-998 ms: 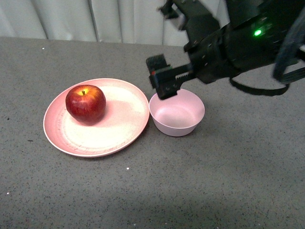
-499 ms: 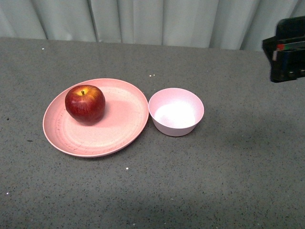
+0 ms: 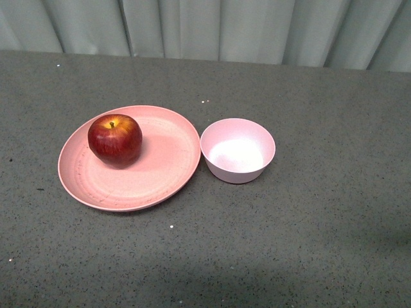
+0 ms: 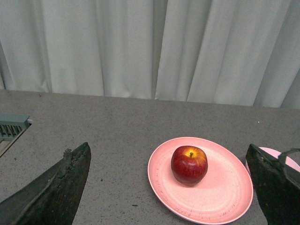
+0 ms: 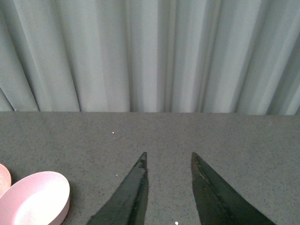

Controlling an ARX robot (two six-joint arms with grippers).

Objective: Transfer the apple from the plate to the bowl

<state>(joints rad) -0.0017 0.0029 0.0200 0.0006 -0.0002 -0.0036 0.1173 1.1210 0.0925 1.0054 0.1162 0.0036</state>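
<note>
Front view. A dark grey tabletop, matt and finely speckled with pale flecks, fills the scene; a few white specks lie scattered on it. A pleated, pale grey-green curtain hangs along its far edge and closes off the room behind. The salmon-pink plate lies left of centre, its face marked with faint rings and dark scuffs. The apple stands upright on the plate's left half, stem up, with a yellowish patch at the stem. The pale-pink bowl stands just right of the plate, rims almost touching, and holds nothing. Neither arm shows here.

Left wrist view. The left gripper hovers above the table, jaws spread wide and holding nothing; its two dark fingers frame the plate and apple, which lie well ahead of them. A pale ridged object sits at the frame's edge on the table; what it is cannot be told. The curtain fills the background.

Right wrist view. The right gripper points over bare tabletop toward the curtain, jaws apart by a narrow gap, nothing between them. The bowl lies off to one side, apart from the fingers.
</note>
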